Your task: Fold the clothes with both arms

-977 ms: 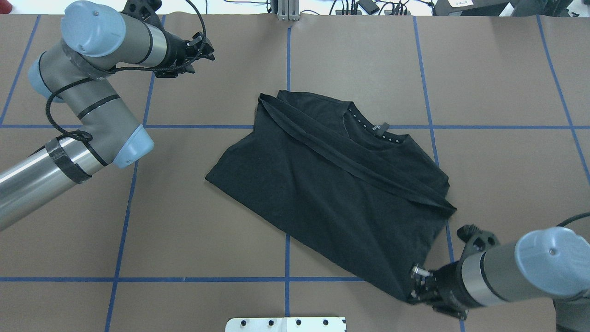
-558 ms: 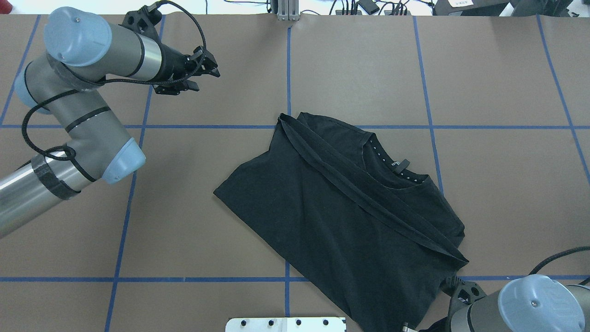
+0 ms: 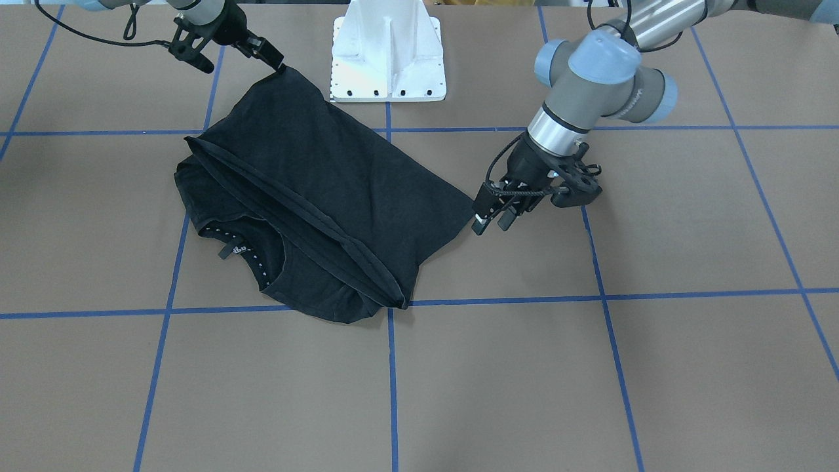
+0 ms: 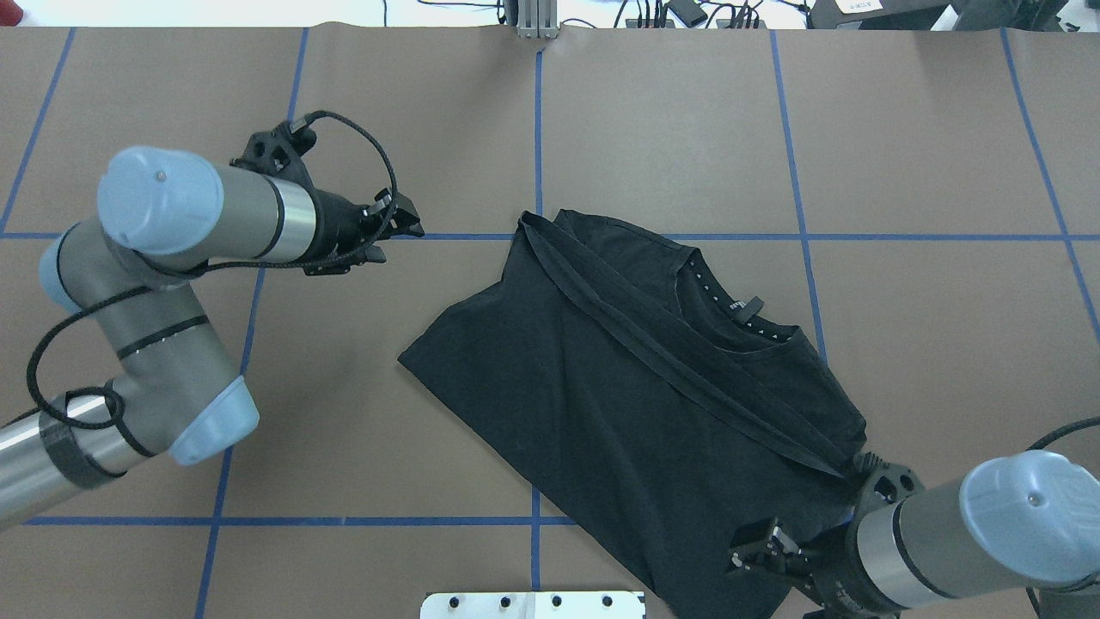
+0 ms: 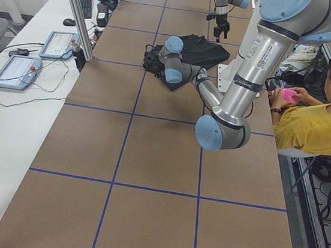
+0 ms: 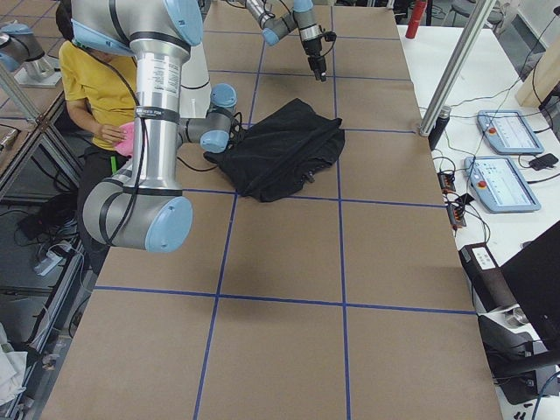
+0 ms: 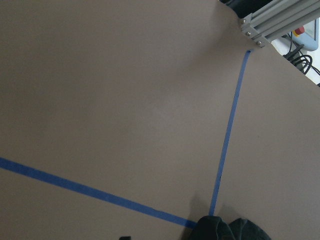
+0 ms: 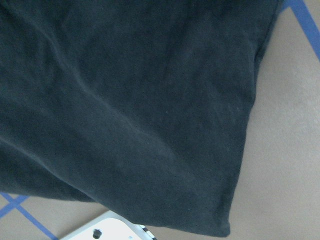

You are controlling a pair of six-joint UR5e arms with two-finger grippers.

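Exterior front-facing: left fingers (image 3: 480, 221) open, empty, just beside T-shirt (image 3: 314, 170); right fingers (image 3: 269, 56) at T-shirt corner, grip cannot tell.

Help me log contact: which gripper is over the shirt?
The right gripper, above the shirt's corner nearest the white base; the left gripper hangs over bare table, off the cloth.

There is one black short-sleeved cotton T-shirt (image 4: 601, 387). It lies on one brown-covered table (image 4: 945, 155).

- **Arms:** two silver-grey tubular arms with light blue joint caps, the left arm (image 4: 215, 215) and the right arm (image 4: 928, 524).
- **Pincers:** two black two-finger pincers, the left pincer (image 3: 491, 224) and the right pincer (image 4: 752, 550).
- **Pedestal:** one white metal pedestal (image 3: 388, 52).
- **Person:** one person in a yellow shirt (image 5: 313, 127).
- **Tablets:** two grey control tablets with blue screens (image 6: 507, 133) (image 6: 496, 184).
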